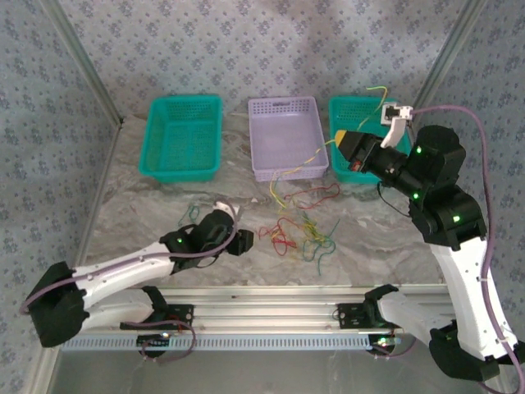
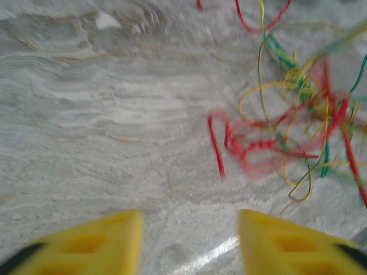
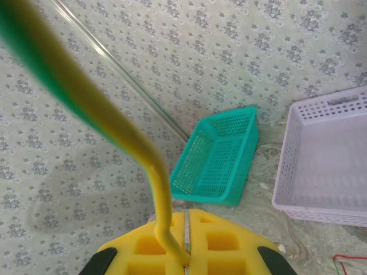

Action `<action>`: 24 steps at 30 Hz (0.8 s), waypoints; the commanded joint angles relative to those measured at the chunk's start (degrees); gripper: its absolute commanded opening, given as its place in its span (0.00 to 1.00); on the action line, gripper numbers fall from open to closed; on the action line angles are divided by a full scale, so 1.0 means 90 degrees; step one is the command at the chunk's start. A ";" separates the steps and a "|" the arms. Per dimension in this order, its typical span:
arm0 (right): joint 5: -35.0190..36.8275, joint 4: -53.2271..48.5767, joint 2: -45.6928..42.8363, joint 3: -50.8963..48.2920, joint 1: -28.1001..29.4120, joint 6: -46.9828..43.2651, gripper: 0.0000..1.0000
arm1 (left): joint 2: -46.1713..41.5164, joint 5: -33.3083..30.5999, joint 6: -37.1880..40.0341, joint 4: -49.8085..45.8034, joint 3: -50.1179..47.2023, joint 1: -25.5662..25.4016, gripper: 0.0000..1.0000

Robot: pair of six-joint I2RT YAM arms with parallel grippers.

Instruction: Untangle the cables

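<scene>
Landmark: lilac basket (image 1: pixel 283 103), middle of the three at the far side of the table (image 1: pixel 139 209).
Cables: loose knot of cables (image 1: pixel 302 228) in red, green and yellow, lying on the table just in front of the lilac basket, toward its right corner.
Lifted strand: one yellow-green cable (image 3: pixel 161 189) slants from above the lilac basket's right rim down over its front edge to the heap.
Right gripper: right gripper (image 3: pixel 184 255) raised just right of the lilac basket, fingers pinched tight on the yellow-green cable.
Left gripper: left gripper (image 2: pixel 189 245) low over the table, in front and left of the lilac basket, near the heap's left edge; fingers parted, nothing between them.
Handling: judged very light, limp and springy; the curls hook one another, so one pull likely drags its neighbours. Thin and smooth, may slide through a loose pinch.
Where to grip: a single strand at a free end or an outer loop, such as the red end on the left fringe, not the knotted centre.
Risk: lifting the whole clump instead of one wire.
</scene>
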 commanded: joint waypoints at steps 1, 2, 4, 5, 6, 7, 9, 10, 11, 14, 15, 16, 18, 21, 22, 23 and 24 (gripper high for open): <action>-0.0279 0.0101 0.0008 0.0137 -0.0025 0.0139 0.00 | -0.0448 0.0349 -0.0314 0.0674 -0.0272 0.0134 0.70; -0.0278 0.0139 0.0003 0.0120 -0.0025 0.0139 0.00 | -0.0523 0.0542 -0.0339 0.0854 -0.0340 0.0134 0.73; -0.0250 0.0157 0.0031 0.0095 -0.0020 0.0139 0.00 | -0.0573 0.1026 -0.0347 0.1267 -0.0504 0.0128 0.74; -0.0262 0.0150 0.0067 0.0085 -0.0025 0.0142 0.00 | -0.0564 0.1154 -0.0343 0.1354 -0.0524 0.0109 0.74; -0.0299 0.0164 0.0099 0.0080 -0.0021 0.0139 0.00 | -0.0544 0.1245 -0.0319 0.1411 -0.0549 0.0070 0.75; -0.0308 0.0197 0.0133 0.0068 -0.0029 0.0139 0.00 | -0.0520 0.1284 -0.0295 0.1461 -0.0582 0.0025 0.75; -0.0326 0.0252 0.0168 0.0065 -0.0019 0.0139 0.00 | -0.0437 0.1287 -0.0308 0.1534 -0.0627 -0.0030 0.75; -0.0342 0.0270 0.0187 0.0074 -0.0026 0.0139 0.00 | -0.0368 0.1313 -0.0323 0.1563 -0.0628 -0.0033 0.75; -0.0357 0.0269 0.0212 0.0093 -0.0032 0.0143 0.00 | -0.0300 0.1334 -0.0332 0.1601 -0.0628 -0.0033 0.75; -0.0376 0.0274 0.0299 0.0133 -0.0034 0.0139 0.00 | -0.0047 0.1383 -0.0352 0.1867 -0.0615 -0.0062 0.75; -0.0386 0.0262 0.0332 0.0148 -0.0032 0.0139 0.00 | 0.0058 0.1356 -0.0352 0.1877 -0.0556 -0.0072 0.75; -0.0386 0.0255 0.0362 0.0153 -0.0034 0.0139 0.00 | 0.0177 0.1381 -0.0326 0.1887 -0.0493 -0.0071 0.75; -0.0334 0.0209 0.0383 0.0126 -0.0049 0.0089 0.00 | 0.0368 0.1449 -0.0313 0.1936 -0.0374 -0.0082 0.75; 0.0053 -0.0067 0.0403 0.0143 -0.0097 -0.0139 0.00 | 0.0744 0.1648 -0.0243 0.1898 -0.0159 -0.0119 0.75; 0.0204 -0.0223 0.0414 0.0125 -0.0153 -0.0234 0.00 | 0.0930 0.1700 -0.0181 0.1779 -0.0043 -0.0157 0.75; 0.0325 -0.0304 0.0445 0.0106 -0.0219 -0.0285 0.00 | 0.1093 0.1740 -0.0127 0.1669 0.0056 -0.0185 0.75; 0.0445 -0.0425 0.0502 0.0114 -0.0307 -0.0317 0.00 | 0.1303 0.1800 -0.0049 0.1540 0.0179 -0.0231 0.74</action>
